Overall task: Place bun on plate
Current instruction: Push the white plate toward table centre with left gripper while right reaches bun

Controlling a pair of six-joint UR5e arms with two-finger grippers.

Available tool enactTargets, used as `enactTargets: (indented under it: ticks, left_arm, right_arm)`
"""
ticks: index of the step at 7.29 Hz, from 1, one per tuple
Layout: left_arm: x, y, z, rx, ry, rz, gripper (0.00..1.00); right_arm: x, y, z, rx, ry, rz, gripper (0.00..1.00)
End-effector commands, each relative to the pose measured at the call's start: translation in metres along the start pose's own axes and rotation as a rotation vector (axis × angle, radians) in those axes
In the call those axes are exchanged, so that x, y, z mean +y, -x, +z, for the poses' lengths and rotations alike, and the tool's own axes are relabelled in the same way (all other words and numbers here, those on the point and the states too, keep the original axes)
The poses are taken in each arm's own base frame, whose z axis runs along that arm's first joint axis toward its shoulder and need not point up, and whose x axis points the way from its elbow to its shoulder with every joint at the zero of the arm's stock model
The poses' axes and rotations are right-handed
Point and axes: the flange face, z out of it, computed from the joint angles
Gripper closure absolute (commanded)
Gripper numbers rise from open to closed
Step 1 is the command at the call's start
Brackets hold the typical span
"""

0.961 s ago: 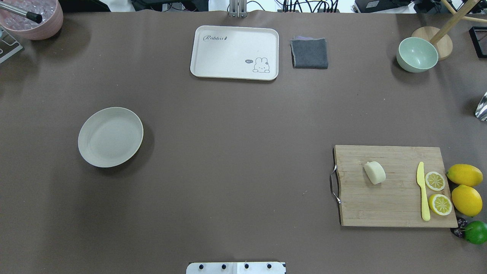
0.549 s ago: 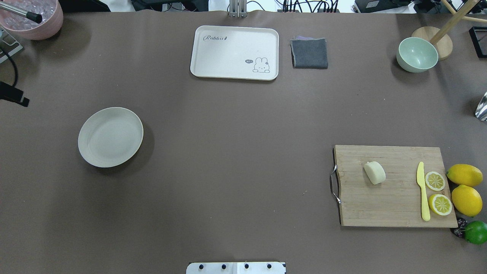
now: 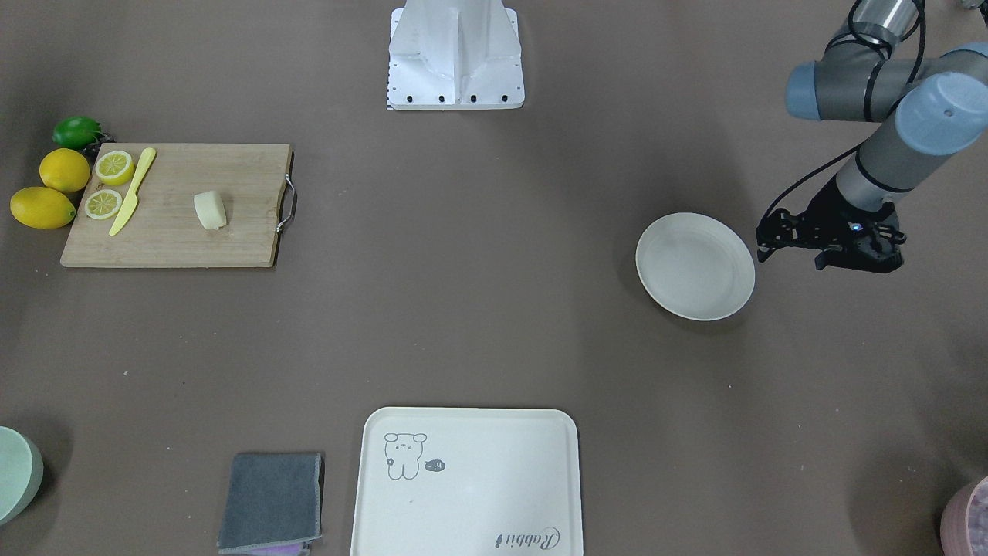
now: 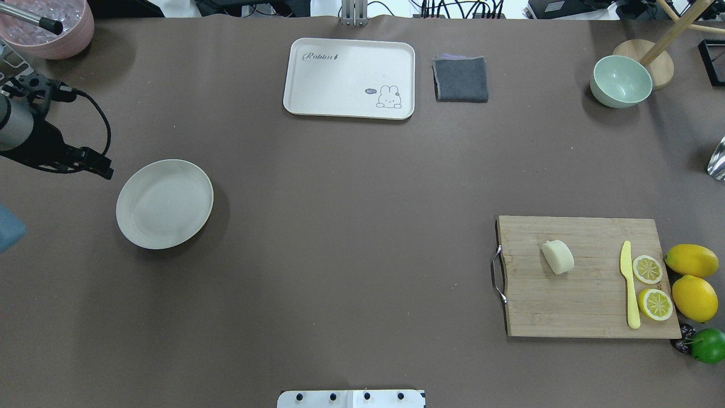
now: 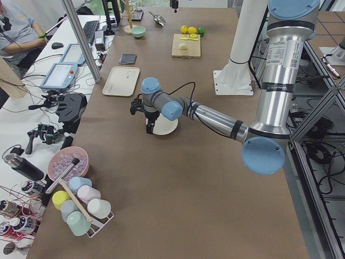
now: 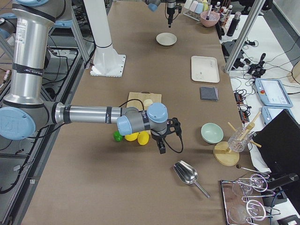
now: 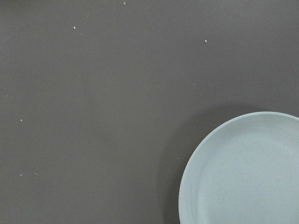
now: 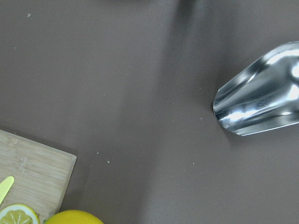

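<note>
Overhead exterior, left gripper (image 4: 99, 168) beside plate (image 4: 164, 204), jaws unclear, bun (image 4: 558, 257) on board (image 4: 589, 309)

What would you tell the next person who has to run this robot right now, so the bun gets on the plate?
Left end effector: beside the plate, above the table; open or shut, cannot tell.
Right end effector: over the table between the lemons and the metal scoop; cannot tell either.
Bun: on the cutting board, nothing touching it. Plate: empty.
Done: nothing. Left: grasp the bun, carry it across to the plate, release.
</note>
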Motion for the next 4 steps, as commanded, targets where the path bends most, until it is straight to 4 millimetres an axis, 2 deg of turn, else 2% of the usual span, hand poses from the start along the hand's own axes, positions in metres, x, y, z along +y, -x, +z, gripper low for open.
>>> enactTargets:
  ticks: [1,2,3,4]
  left_arm:
    - [0.007,-0.006,0.036,0.062,-0.034,-0.023,0.19]
    - [0.013,-0.009,0.049,0.065,-0.018,-0.030,0.26]
    - [0.016,-0.012,0.054,0.065,-0.008,-0.025,0.38]
    - [0.017,-0.011,0.055,0.064,-0.005,-0.022,0.66]
  right_arm:
    - [-0.002,0.002,0.002,-0.001,0.003,-0.006,0.00]
    - [-0.002,0.002,0.002,-0.001,0.003,-0.006,0.00]
    - [-0.003,0.003,0.001,-0.001,0.001,-0.002,0.00]
    - [-0.004,0.005,-0.001,-0.003,-0.003,0.001,0.00]
